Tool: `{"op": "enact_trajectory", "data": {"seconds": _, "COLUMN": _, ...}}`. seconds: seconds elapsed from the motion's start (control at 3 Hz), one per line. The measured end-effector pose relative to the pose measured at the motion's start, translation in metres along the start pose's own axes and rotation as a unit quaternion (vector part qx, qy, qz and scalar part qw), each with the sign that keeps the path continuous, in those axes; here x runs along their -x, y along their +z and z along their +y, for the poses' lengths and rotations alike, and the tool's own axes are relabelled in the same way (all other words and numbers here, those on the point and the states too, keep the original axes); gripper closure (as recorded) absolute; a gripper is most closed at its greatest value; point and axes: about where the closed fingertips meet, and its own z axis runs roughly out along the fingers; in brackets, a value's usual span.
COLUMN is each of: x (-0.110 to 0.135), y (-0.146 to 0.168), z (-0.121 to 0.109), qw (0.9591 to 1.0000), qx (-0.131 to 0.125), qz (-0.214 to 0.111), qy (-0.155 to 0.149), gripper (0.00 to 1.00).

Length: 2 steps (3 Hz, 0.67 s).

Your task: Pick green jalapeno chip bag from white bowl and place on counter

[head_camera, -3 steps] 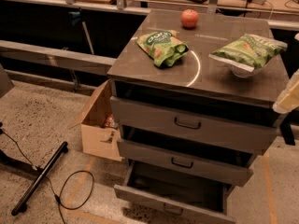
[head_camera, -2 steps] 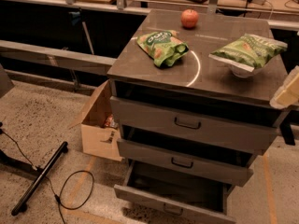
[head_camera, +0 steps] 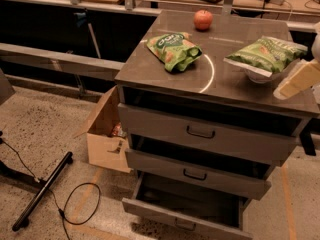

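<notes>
The bag (head_camera: pixel 265 54) lies flat across the bowl (head_camera: pixel 257 76) at the right front of the counter (head_camera: pixel 165 79). It overhangs the rim on both sides and has not been lifted. The bowl barely shows beneath it.

What has changed is the gripper (head_camera: pixel 296 80). A second ago it hung at the right edge of the view. Now it has come in over the counter's right edge, and its pale tip is just beside the bowl, below the bag's right end and apart from both. We cannot tell whether its jaws are apart or together. We judge this to be the approach, with the grasp yet to come.

The other, brighter bag (head_camera: pixel 172 50), the apple (head_camera: pixel 203 20) and the white line (head_camera: pixel 210 74) sit where they were, well apart from the bowl. That leaves bare counter between them for the placing.
</notes>
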Motion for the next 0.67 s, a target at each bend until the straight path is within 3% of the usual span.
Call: {"op": "enact_trajectory", "data": {"seconds": 0.67, "x": 0.014, "y": 0.039, "z": -0.002, "qw": 0.9993, "qx": -0.007, "qz": -0.032, "qy": -0.016, "gripper": 0.0}}
